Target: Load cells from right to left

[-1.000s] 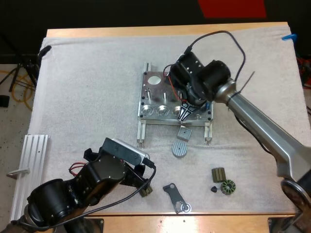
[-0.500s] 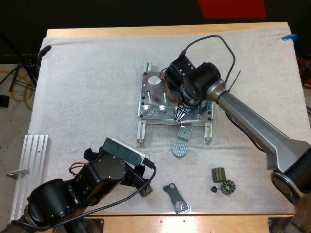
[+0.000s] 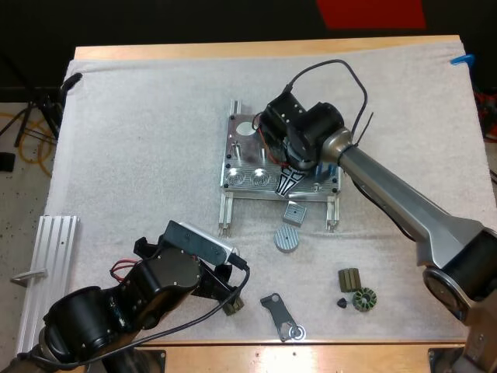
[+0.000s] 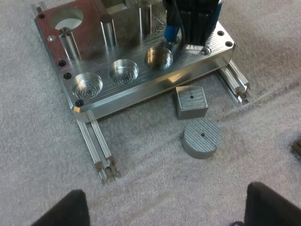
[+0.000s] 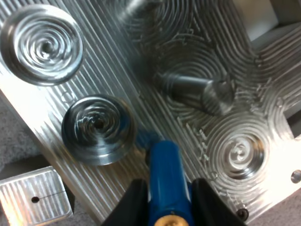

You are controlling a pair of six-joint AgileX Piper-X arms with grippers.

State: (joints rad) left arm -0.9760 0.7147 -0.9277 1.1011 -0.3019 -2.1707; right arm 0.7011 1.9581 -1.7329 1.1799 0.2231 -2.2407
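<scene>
The right gripper (image 3: 288, 183) is down over the front row of the metal fixture (image 3: 242, 148), at the middle of the high view. Its two black fingers are clamped on a blue cell (image 5: 164, 174). Through the right wrist camera the cell's lower end sits just beside the rim of a round pocket (image 5: 96, 127), not inside it. Whether it touches the ribbed face there I cannot tell.

From the left wrist camera that gripper stands toward the end of the row nearest the square metal block (image 4: 192, 101). Three pockets beside it are plainly empty, and the one beneath it is hidden.

To my eye the job now is centring. The cell should be brought squarely over the bore, held upright and lowered straight. The fingers should let go only once it is seated. If the lip catches, lifting and shifting seems wiser than pushing. An upright pin (image 5: 197, 92) stands close by, so the fingers need to stay clear of it.

The left gripper (image 4: 174, 209) hangs over the mat (image 4: 42, 155) in front of the fixture, fingers wide apart and holding nothing. In the high view its arm lies at the lower left.
</scene>
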